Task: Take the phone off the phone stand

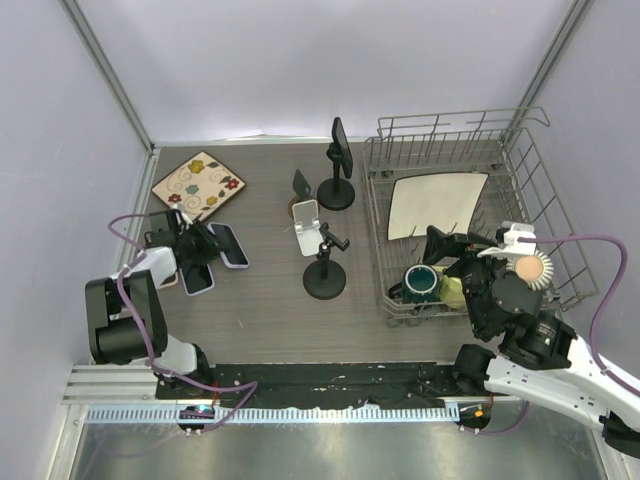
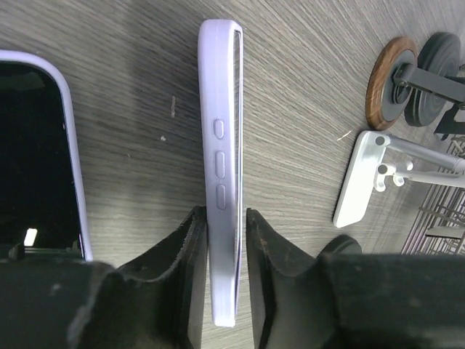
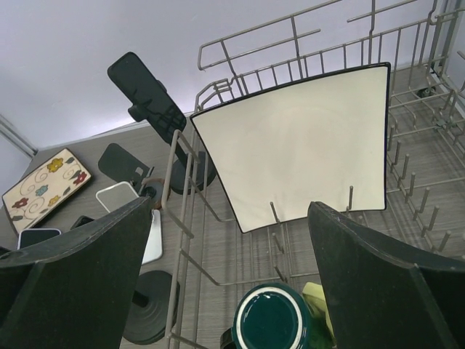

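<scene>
Left gripper (image 2: 221, 243) clamping lilac-cased phone (image 2: 220, 123) on its edge, holding it low over table (image 2: 290, 87) at left side. Second phone (image 2: 36, 160) lying flat just beside. Held phone sitting well apart from stands, so removal looking done and set-down step appearing in hand. Next move probably calling for tipping phone flat, then easing jaws apart. White stand (image 2: 361, 178) standing farther on, carrying nothing. Right gripper (image 3: 231, 206) hanging wide open over dish rack (image 3: 218, 51).
</scene>
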